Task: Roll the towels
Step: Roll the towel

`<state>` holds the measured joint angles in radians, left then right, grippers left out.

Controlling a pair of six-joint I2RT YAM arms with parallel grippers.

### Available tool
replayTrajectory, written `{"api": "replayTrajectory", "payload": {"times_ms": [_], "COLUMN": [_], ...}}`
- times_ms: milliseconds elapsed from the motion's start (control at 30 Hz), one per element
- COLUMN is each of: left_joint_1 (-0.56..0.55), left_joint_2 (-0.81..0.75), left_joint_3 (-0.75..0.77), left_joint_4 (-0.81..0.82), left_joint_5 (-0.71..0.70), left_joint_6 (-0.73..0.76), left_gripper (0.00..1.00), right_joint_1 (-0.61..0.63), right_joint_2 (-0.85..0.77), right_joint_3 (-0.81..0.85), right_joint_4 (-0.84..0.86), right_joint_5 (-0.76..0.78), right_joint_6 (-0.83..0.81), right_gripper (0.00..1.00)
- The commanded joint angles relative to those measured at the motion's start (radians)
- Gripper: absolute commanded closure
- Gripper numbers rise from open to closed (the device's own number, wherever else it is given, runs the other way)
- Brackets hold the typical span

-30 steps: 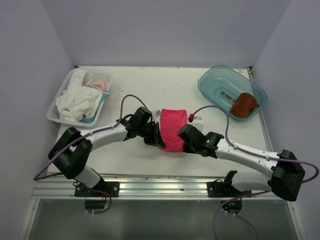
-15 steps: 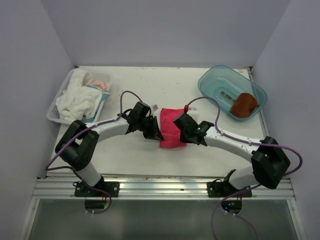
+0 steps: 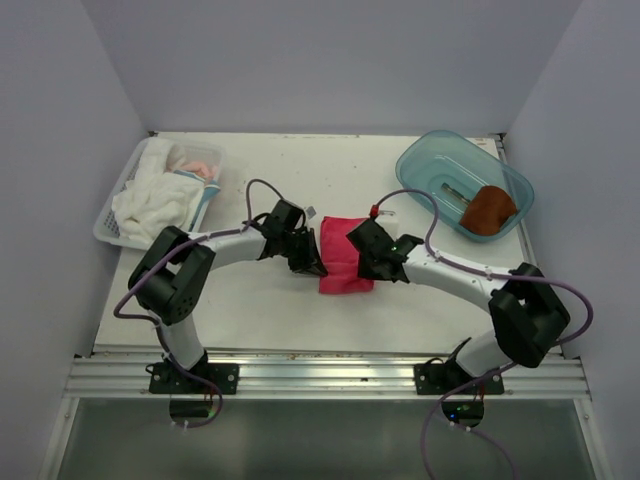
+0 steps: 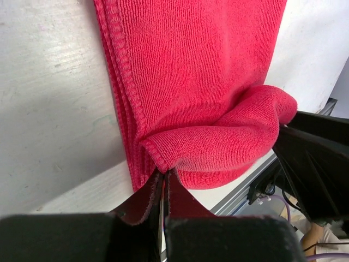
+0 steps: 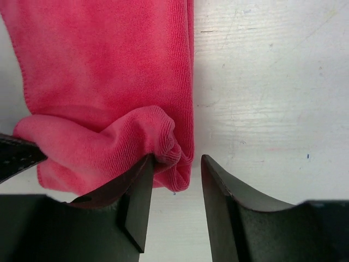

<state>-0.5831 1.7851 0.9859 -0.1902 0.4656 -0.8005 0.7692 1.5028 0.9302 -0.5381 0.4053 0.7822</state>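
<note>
The pink-red towel point(image 3: 343, 262) lies folded at the table's middle, its near end curled up into a loose roll point(image 4: 229, 136). My left gripper point(image 3: 313, 262) is at the towel's left edge, shut on the hem of that curled end point(image 4: 162, 173). My right gripper point(image 3: 364, 262) is at the right edge, open point(image 5: 177, 164). The curled corner point(image 5: 158, 136) rests against its left finger, apart from the right one. The rust-brown towel point(image 3: 488, 210) sits bunched in the blue tub point(image 3: 430, 160) at the back right.
A white basket point(image 3: 110, 232) at the back left holds white cloths point(image 3: 155, 200) with pale blue trim. The table's near edge and metal rail point(image 3: 320, 375) run just behind the arms' bases. Side walls close in on the left and right.
Both grippers carried the pink towel's near end away from the table's front edge, curling it over. The right gripper then opened and let go of its corner. The left stays shut.
</note>
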Motion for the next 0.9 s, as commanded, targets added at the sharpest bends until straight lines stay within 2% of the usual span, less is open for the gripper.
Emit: {"api": "replayTrajectory", "payload": {"times_ms": [0, 100, 200, 233, 267, 367, 667, 767, 800, 867], "left_joint_1": [0.009, 0.009, 0.009, 0.009, 0.009, 0.009, 0.009, 0.009, 0.009, 0.009], "left_joint_2": [0.017, 0.022, 0.030, 0.031, 0.033, 0.036, 0.010, -0.027, -0.056, -0.085], "left_joint_3": [0.046, 0.059, 0.072, 0.079, 0.082, 0.088, 0.099, 0.103, 0.103, 0.094], "left_joint_4": [0.008, 0.006, -0.005, -0.006, -0.008, -0.015, -0.040, -0.064, -0.078, -0.089], "left_joint_5": [-0.030, -0.033, -0.039, -0.041, -0.042, -0.047, -0.093, -0.137, -0.151, -0.188], "left_joint_6": [0.026, 0.030, 0.035, 0.037, 0.037, 0.037, 0.055, 0.075, 0.081, 0.095], "left_gripper": [1.00, 1.00, 1.00, 1.00, 1.00, 1.00, 1.00, 0.76, 0.63, 0.55], "right_joint_1": [-0.004, -0.004, -0.001, 0.001, 0.007, 0.021, -0.017, -0.031, -0.033, -0.033], "right_joint_2": [-0.143, -0.232, -0.244, -0.215, -0.199, -0.136, 0.064, 0.132, 0.164, 0.188], "right_joint_3": [-0.013, -0.077, -0.053, -0.028, -0.018, 0.015, 0.079, 0.119, 0.128, 0.147], "right_joint_4": [0.035, 0.091, 0.067, 0.061, 0.055, 0.072, 0.133, 0.138, 0.136, 0.126], "right_joint_5": [0.040, 0.036, 0.017, 0.012, 0.006, -0.025, -0.002, -0.019, -0.022, -0.026], "right_joint_6": [0.022, 0.026, -0.001, -0.018, -0.024, -0.057, -0.072, -0.090, -0.093, -0.093], "right_gripper": [0.55, 0.52, 0.61, 0.64, 0.71, 0.79, 0.80, 0.81, 0.82, 0.83]}}
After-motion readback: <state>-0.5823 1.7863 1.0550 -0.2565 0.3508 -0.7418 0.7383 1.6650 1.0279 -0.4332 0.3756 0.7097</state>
